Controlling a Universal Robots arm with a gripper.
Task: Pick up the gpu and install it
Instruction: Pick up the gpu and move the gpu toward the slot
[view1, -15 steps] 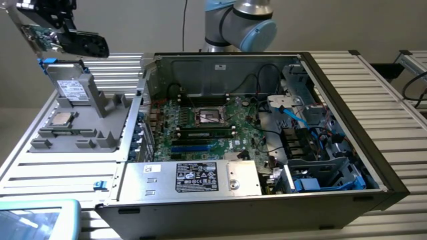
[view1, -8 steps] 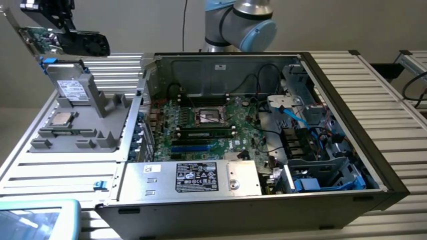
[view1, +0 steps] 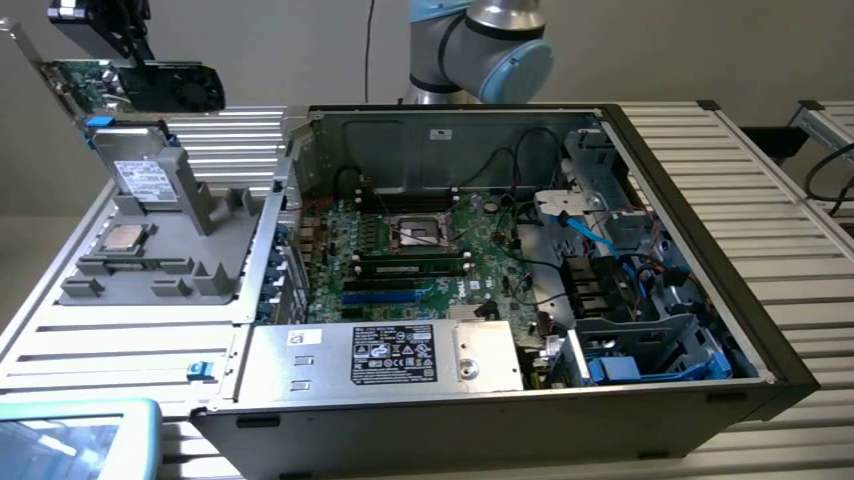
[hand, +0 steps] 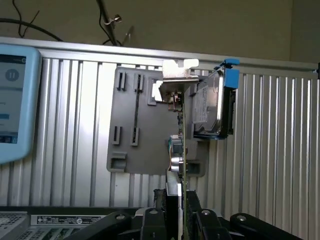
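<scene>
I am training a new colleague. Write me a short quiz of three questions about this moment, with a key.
1. True or false: the gpu is already seated in the motherboard.
2. The gripper holds: A) nothing B) the gpu C) a screwdriver.
3. In the exterior view, on which side of the case is the gpu?
Key: 1 false; 2 B; 3 the left.

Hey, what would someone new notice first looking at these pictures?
The big open computer case lies in the middle of the exterior view, green motherboard exposed. At that view's upper left, the gripper holds the gpu up in the air above a gray parts holder.
</scene>
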